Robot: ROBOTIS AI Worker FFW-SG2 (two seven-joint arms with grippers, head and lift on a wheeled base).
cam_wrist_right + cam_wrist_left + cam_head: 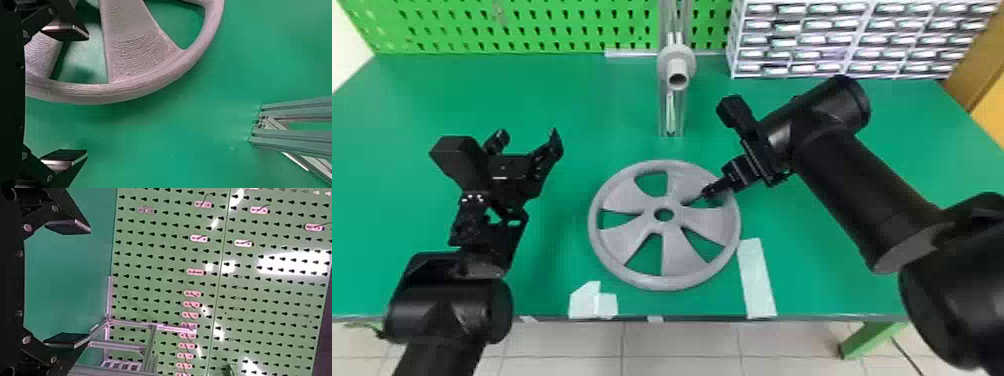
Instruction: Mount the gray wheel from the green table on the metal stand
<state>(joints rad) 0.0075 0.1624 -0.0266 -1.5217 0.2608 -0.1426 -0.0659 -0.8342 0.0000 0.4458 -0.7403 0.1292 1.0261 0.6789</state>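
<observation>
Head view: drawer cab (864, 37) at back R of table (422, 100), rows of sm. drawers; can't tell what's in 'em. Gray wheel (679, 250) lies flat in front of metal stand (677, 117), face up, axle line approx. vert. Stand's gray tube (677, 75) points fwd twd me. My L tool (529, 137) is spread & empty, L of wheel; my R tool (703, 196) is at wheel's back R part.

L wrist view: L tool (89, 283) fingers wide apart, nothing btwn; pegboard (156, 258) w/ hooks & metal frame (150, 344) beyond.

R wrist view: R tool (87, 94) released, 1 finger over a spoke gap, other outside the rim; can't tell re: contact.
</observation>
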